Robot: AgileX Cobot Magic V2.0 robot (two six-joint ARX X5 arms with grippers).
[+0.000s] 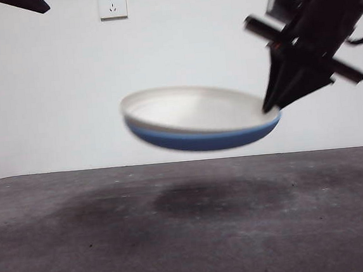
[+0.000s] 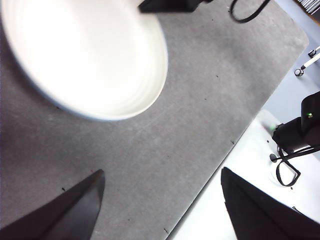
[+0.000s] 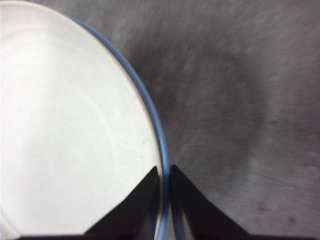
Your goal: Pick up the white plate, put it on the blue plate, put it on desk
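Stacked plates (image 1: pixel 199 118) aloft (no legible writing)

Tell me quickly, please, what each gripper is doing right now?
Left gripper: open, holding nothing, above the desk.
Right gripper: closed on the rims of the stacked white plate and blue plate, holding both in the air.

The round, cream, matte white plate (image 1: pixel 195 109) hides the inside of the glossy blue plate (image 1: pixel 201 139) beneath it, and both look motion-blurred. In the left wrist view the picture's edge cuts off the cream plate's far side.
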